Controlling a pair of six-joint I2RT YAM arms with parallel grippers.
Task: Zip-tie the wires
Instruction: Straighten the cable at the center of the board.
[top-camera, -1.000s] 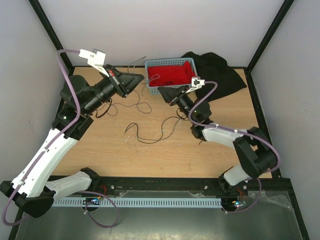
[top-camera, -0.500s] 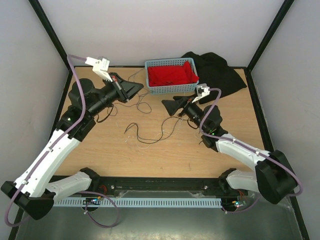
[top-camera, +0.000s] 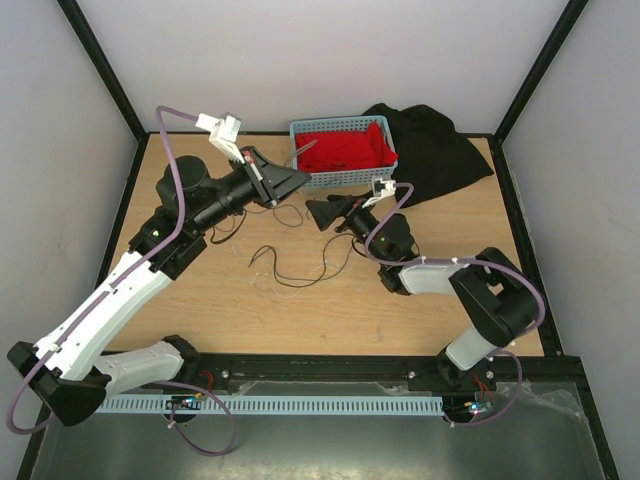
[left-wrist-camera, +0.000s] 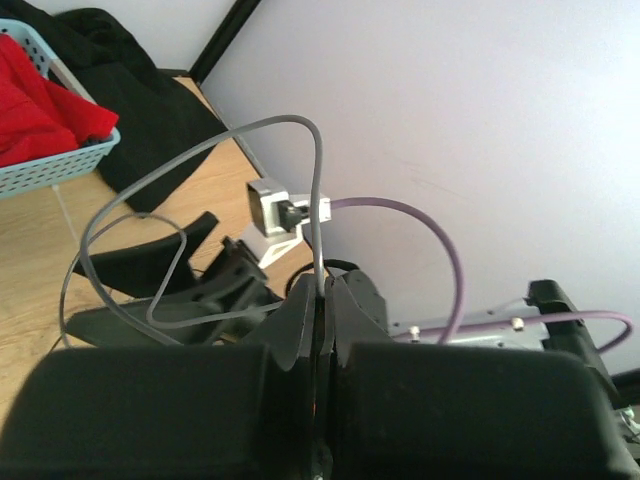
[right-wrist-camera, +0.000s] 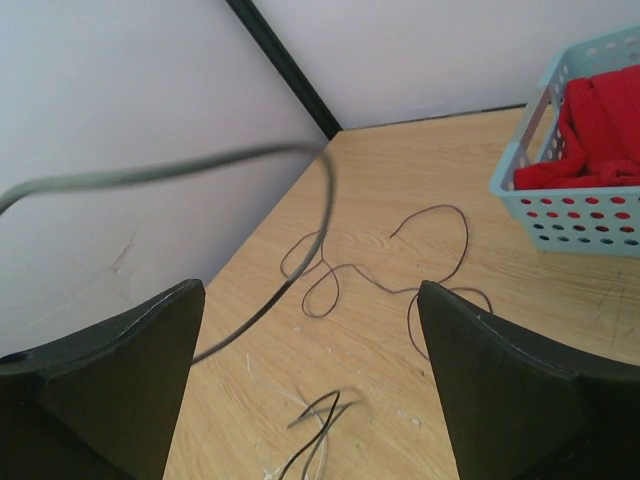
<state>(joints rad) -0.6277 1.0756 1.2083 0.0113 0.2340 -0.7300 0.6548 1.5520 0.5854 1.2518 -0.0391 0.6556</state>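
Left hand (left-wrist-camera: 319, 288) pinching grey wire (left-wrist-camera: 318, 170), loop arching above

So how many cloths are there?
2. A red cloth lies inside the blue basket. A black cloth lies on the right, beside the basket. More could be hidden under the red one.

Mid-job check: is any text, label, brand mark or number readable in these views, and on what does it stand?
None can be read in any view.
The left arm's white camera mount: any print on it is too small to tell.
The basket and the table: no lettering visible.
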